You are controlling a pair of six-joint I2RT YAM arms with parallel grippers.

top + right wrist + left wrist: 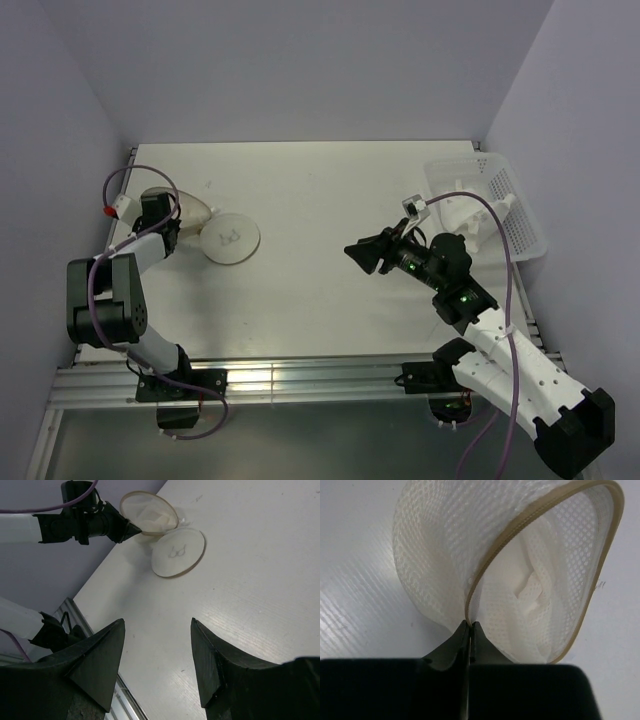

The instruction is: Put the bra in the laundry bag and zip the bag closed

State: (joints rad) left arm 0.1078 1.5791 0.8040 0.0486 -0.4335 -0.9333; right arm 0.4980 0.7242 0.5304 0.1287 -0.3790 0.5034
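The laundry bag lies on its side at the table's left, its tan rim open. Its round flap with the black bra symbol lies flat beside it. My left gripper is shut on the bag's tan rim, holding the mouth up. Only the bag's own folded white mesh shows inside. My right gripper is open and empty, above the table's middle right. In its view the bag, the flap and the left gripper lie far ahead.
A white perforated plastic basket stands at the right edge with white items in it. The metal rail runs along the near edge. Walls close in on the left and right.
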